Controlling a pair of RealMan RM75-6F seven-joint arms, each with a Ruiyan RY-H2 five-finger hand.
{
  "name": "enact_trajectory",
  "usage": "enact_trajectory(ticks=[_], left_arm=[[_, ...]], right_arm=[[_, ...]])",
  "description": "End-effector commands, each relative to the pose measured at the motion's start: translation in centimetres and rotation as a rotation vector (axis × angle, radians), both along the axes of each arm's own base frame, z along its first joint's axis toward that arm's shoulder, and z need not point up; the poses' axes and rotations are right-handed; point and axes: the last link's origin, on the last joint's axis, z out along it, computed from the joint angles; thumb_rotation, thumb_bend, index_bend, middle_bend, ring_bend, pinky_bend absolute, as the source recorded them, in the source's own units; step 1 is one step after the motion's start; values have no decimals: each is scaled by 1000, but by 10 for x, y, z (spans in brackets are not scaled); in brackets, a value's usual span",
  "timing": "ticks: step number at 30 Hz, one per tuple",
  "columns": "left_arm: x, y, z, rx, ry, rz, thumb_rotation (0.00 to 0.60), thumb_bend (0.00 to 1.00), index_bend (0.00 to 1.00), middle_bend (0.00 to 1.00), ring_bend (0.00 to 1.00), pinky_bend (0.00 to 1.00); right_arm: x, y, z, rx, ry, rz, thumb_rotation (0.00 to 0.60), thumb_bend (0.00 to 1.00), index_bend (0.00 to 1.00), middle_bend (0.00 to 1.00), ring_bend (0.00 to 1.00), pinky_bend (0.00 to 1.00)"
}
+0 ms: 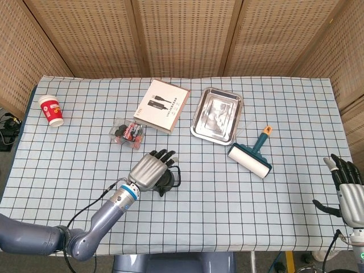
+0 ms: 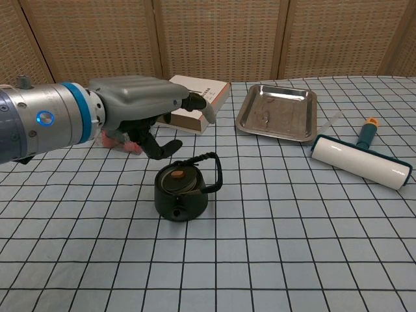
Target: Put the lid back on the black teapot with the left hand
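One lid, one teapot, one hand above

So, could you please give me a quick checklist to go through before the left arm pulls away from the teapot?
1. Lid sits in the black teapot opening: ok, it looks level in the chest view.
2. Left hand holds nothing: ok, fingers apart above the pot.
3. Fingers clear of the handle: ok in the chest view; the head view hides the gap.
4. Teapot upright on the table: ok.
5. Lid fully seated all round: cannot tell, far rim is unclear.
6. Right hand out of the way: ok, at the table edge.
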Motion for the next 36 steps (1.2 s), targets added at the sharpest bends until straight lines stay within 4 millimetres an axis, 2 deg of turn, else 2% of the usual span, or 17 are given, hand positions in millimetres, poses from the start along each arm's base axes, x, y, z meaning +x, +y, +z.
enact_trajectory(ticks=[1,9,27,36], left_arm=[[-17,-12,4,-84,16,9,600,1000,225,108,140,313],[-31,-21,-5,-150,55,44,600,1000,225,108,142,334],[-37,-20,-18,-138,105,39,600,1000,235,119,169,346],[-40,-19,-17,-129,125,49,600,1000,235,120,169,346]], right_arm=[[1,0,0,0,1,2,600,0,0,0,0,0],[1,0,-1,2,7,-1,600,0,0,0,0,0],[-1,-1,-2,4,8,-9,600,0,0,0,0,0],[-2,-1,-1,3,6,-9,600,0,0,0,0,0]])
